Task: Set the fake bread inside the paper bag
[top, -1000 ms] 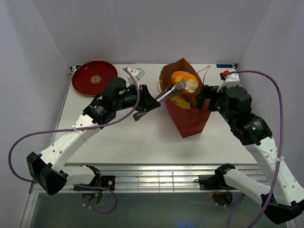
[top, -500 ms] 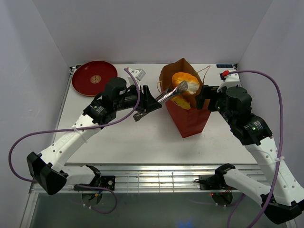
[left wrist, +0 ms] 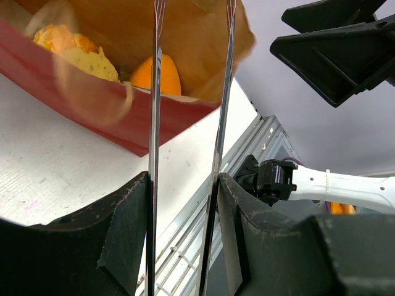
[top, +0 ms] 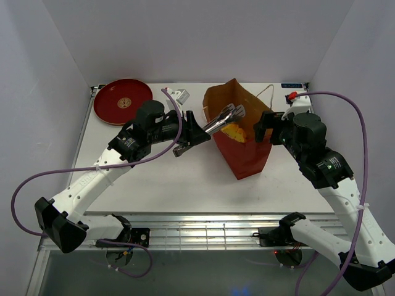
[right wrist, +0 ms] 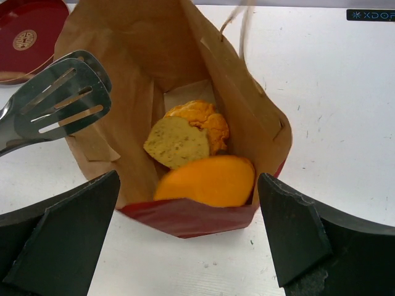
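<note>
Reddish-brown paper bag [top: 245,157] holding toy bread [top: 233,131], on a white bench [top: 166,179] between the two tools.
Left tool [top: 192,128] clamped on the handles of metal tongs [right wrist: 58,102]. The tong blades are apart and empty, reaching ahead of that tool to the rim of the bag's mouth. Right tool [top: 264,127] spread wide, gripping nothing, just beside the bag's opposite rim, with the open mouth in front of its fingers. Contents seen from the right tool: smooth golden-orange roll [right wrist: 207,180] nearest, yellow-brown speckled piece [right wrist: 177,143] behind it, orange ridged bun [right wrist: 207,120] behind that, all touching at the bag's bottom. Round red plate [top: 122,100] lies beyond the left tool, well apart from the bag.
</note>
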Robot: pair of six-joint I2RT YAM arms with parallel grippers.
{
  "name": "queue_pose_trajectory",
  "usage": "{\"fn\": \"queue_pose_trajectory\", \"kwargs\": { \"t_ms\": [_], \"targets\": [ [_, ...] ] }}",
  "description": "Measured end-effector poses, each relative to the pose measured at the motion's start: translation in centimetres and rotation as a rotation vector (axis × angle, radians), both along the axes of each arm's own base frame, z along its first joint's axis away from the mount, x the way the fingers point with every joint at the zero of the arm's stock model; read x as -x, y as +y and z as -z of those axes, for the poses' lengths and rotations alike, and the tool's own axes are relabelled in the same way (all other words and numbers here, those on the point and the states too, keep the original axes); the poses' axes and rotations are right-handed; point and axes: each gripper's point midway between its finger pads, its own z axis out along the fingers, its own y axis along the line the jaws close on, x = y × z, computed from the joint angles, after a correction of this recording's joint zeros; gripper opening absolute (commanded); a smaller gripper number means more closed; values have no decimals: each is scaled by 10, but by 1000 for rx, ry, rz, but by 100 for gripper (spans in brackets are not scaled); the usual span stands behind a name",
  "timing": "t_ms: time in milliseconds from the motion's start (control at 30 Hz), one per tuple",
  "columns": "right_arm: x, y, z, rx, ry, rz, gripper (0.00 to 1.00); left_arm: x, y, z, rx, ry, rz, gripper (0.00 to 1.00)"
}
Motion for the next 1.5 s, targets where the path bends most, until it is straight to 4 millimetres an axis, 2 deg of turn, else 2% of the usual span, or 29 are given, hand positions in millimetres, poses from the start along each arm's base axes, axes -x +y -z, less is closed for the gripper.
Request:
{"fn": "queue_pose_trajectory", "kwargs": {
  "t_ms": [300, 600, 833, 1067, 1233, 1500],
  "targets": [
    [0, 0, 4, 2, 6, -1, 98, 0, 2, -3, 3, -14, -9, 55],
    [0, 1, 4, 2, 7, -3, 98, 2, 19, -41, 53, -145, -68, 54],
    [0, 1, 4, 2, 7, -3, 98, -3, 45, -68, 62, -258, -195, 54],
    [0, 1, 4, 2, 7, -3, 98, -17, 95, -82, 6, -350, -441, 55],
    [0, 1, 4, 1, 8, -6, 98, -27, 129, -66, -96, -379, -602, 55],
    [-1, 6, 6, -7, 18, -20, 98, -46, 168, -2, -287, -368, -800, 56]
  ]
}}
